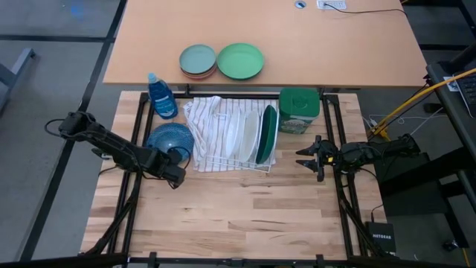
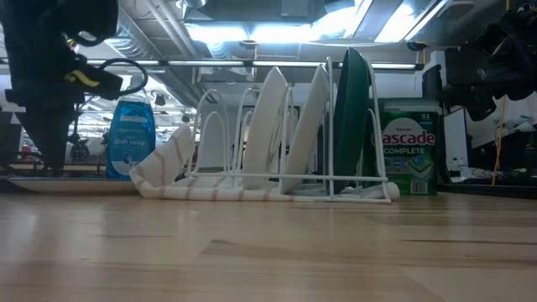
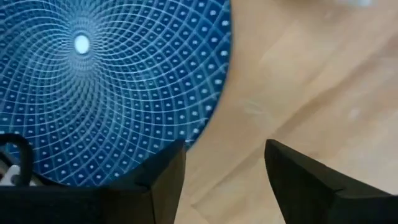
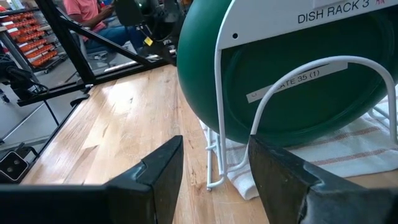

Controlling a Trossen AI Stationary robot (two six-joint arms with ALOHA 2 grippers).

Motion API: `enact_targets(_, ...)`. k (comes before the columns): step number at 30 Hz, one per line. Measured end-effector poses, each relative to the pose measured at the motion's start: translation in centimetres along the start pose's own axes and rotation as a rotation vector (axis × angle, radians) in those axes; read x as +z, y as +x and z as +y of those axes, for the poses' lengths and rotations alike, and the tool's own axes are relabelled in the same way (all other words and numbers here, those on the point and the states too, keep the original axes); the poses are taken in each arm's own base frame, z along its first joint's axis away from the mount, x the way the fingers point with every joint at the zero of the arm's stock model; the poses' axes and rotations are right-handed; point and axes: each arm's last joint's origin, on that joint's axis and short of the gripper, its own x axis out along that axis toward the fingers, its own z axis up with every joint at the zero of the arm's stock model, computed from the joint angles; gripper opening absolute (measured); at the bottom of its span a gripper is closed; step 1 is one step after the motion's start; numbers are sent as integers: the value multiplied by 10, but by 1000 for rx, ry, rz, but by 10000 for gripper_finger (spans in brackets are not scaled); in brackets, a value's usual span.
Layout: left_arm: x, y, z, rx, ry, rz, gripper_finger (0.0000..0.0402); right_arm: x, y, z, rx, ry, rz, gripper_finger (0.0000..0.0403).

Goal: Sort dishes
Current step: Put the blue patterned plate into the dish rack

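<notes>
A white wire dish rack (image 1: 236,160) stands on a striped towel (image 1: 204,119). Two white plates (image 1: 248,134) and a dark green plate (image 1: 267,134) stand on edge in the rack. They also show in the low view, the white ones (image 2: 268,126) and the green one (image 2: 354,117). The dark blue patterned plate (image 1: 168,137) lies flat on the table left of the rack. My left gripper (image 1: 177,165) is open at this plate's near rim (image 3: 205,118), one finger (image 3: 165,180) over the rim and one over bare wood. My right gripper (image 1: 303,158) is open and empty just right of the rack, facing the green plate (image 4: 292,81). My left gripper is low over the blue plate's near rim (image 3: 186,140), slanting down. I cannot tell whether its finger touches the plate.
A blue dish-soap bottle (image 1: 161,95) and a green detergent tub (image 1: 299,110) stand behind the rack. A grey-teal plate (image 1: 197,59) and a light-green plate (image 1: 240,60) lie on the far table. Bare wood (image 1: 238,216) lies near the front edge. A person (image 4: 87,15) sits beyond the table.
</notes>
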Motion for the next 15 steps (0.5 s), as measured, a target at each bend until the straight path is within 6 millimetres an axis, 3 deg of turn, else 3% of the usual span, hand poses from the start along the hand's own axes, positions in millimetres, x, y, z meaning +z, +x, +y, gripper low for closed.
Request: enact_targets(15, -4, 12, 7, 87, 10, -87, 203, 0, 0, 0, 0, 0, 0, 186)
